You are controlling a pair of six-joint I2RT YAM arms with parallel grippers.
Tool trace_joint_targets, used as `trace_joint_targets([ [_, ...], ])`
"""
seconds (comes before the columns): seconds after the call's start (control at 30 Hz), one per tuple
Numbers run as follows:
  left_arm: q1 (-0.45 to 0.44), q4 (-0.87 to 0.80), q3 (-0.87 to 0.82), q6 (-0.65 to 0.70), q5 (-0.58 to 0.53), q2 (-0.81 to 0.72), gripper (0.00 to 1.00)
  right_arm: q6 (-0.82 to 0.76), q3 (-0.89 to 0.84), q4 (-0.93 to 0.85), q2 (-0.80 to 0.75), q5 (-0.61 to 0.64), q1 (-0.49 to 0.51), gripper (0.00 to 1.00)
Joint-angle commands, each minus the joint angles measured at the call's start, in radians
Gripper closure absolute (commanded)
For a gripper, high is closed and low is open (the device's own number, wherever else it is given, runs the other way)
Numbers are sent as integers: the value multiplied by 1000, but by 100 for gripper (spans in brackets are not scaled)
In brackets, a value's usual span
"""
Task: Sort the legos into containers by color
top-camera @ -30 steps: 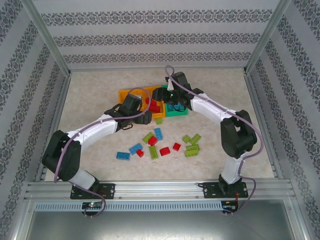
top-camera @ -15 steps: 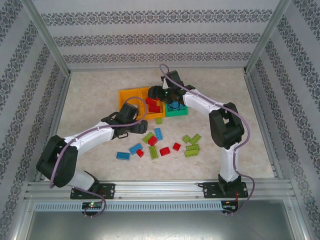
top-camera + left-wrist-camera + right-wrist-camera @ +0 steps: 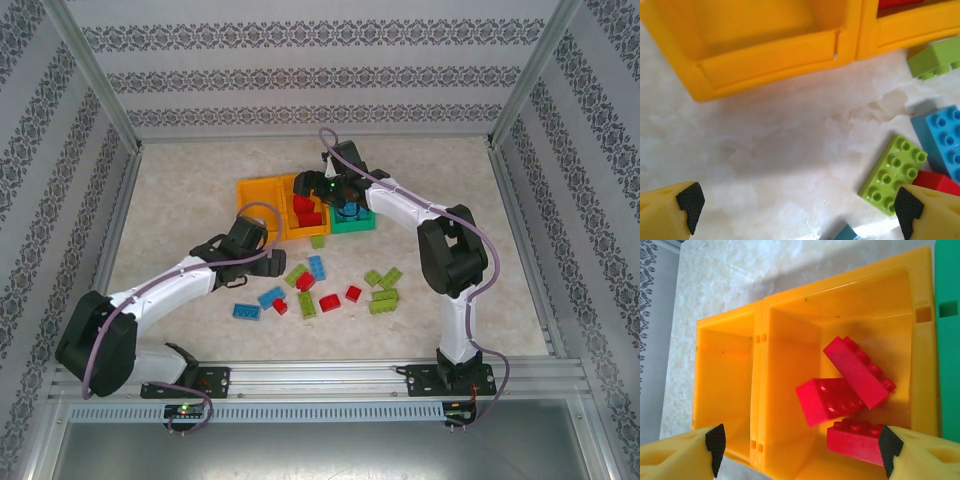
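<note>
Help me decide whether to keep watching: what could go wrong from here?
1. The open left gripper sits low beside a green brick crowded by a red brick and a blue brick; closing may grab two colors or scatter them.
2. The open right gripper hovers over the orange bin holding red bricks; a low move away could catch its wall and shift it.
</note>
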Motion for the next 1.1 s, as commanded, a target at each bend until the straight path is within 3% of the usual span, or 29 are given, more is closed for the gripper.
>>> trace_joint_targets([
  [0.0, 6, -72, -42, -47, -9, -52, 0, -10, -2, 15, -21, -17, 9, 17],
  [0.5, -56, -161, -195, -145, 15, -204, 0, -56, -106, -1, -135, 24, -19, 16],
  [0.87, -87, -103, -145, -77, 92, -127, 2, -83, -191, -9, -180, 36, -29, 15],
  [1.07, -116, -94, -156, -68, 95, -157, 3, -94, -232, -17, -206, 45, -42, 15],
])
